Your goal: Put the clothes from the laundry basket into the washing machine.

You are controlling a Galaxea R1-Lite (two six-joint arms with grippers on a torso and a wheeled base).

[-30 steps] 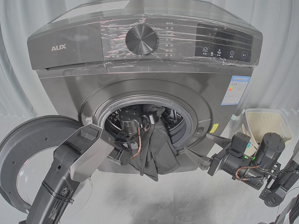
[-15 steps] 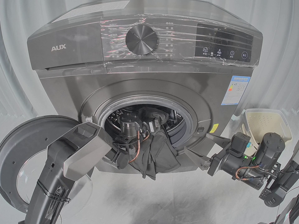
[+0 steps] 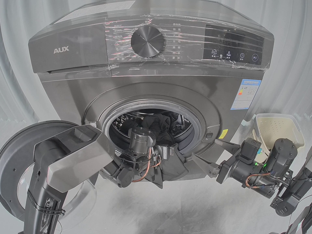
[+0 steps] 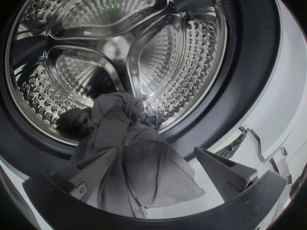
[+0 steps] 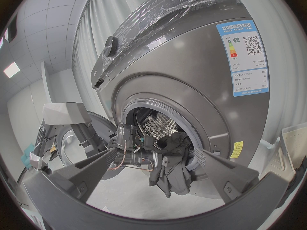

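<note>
Nearly done, by the look of it, but not finished. The washing machine (image 3: 156,82) has its door (image 3: 19,160) swung wide of the mouth (image 3: 196,122). A dark garment (image 4: 144,163) lies half in and half out. Its upper part is bunched on the floor of the drum (image 4: 105,48) just inside the mouth. Its lower part drapes over the mouth's bottom lip and hangs down outside.

The left tool (image 4: 154,150) sits right at the mouth's lower edge, fingers spread wide, with the hanging cloth in front of them. I judge that it grips nothing, though one finger overlaps the fabric and a touch there is hard to rule out. The right tool (image 3: 204,148) hangs just outside the mouth on the robot's right, likewise wide apart and empty.

The laundry basket (image 3: 279,130) is beyond that tool, further from the mouth. The part of its inside that shows is bare, but the right arm hides the rest, so more clothes may lie there.

What is left, as I judge it, is to push the dangling part past the lip into the drum, then check the basket.
</note>
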